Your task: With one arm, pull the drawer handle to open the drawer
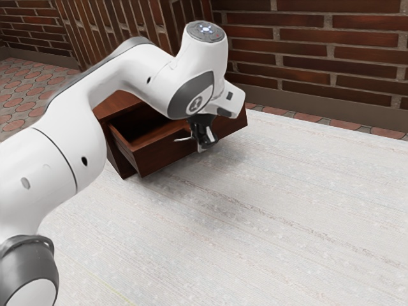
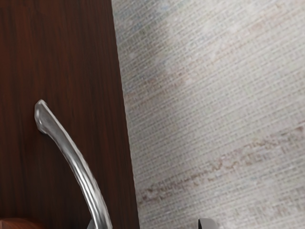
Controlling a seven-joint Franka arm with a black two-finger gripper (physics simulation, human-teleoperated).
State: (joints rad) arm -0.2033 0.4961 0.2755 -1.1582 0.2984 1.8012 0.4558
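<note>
**Drawer part-way out, hand at the handle**

Silver handle (image 2: 71,162) close under the hand, bowed, one end fixed to the dark wood drawer front (image 2: 57,71). Pale table (image 2: 214,119) beyond the front's edge. One black fingertip (image 2: 207,223) well apart from the handle, bare table between the two. Judged as fingers spread, with the handle inside the gap and toward one finger, not pinched from both sides.

Exterior view: drawer (image 1: 162,153) left of frame centre, slid partly out of its cabinet (image 1: 115,105), hollow inside on show. Gripper (image 1: 203,144) at frame centre, pointing down over the drawer front, fingertips level with the handle.

Arm (image 1: 76,134) in from lower left of frame, big white link rising toward upper centre. Wrist folded over and down, hand near vertical. Brick wall (image 1: 319,51) behind.

Step in hand, by judgement: the pull, partly done. To do it well:
- Draw straight along the drawer's own travel, away from the cabinet, with no sideways drift.
- Keep the hand low, finger hooked behind the bar.
- Hold the wrist angle fixed.
- Go steady, no jerks.

Risks: handle slipping off an unclosed finger, or the cabinet dragging across the table instead of the drawer sliding.
</note>
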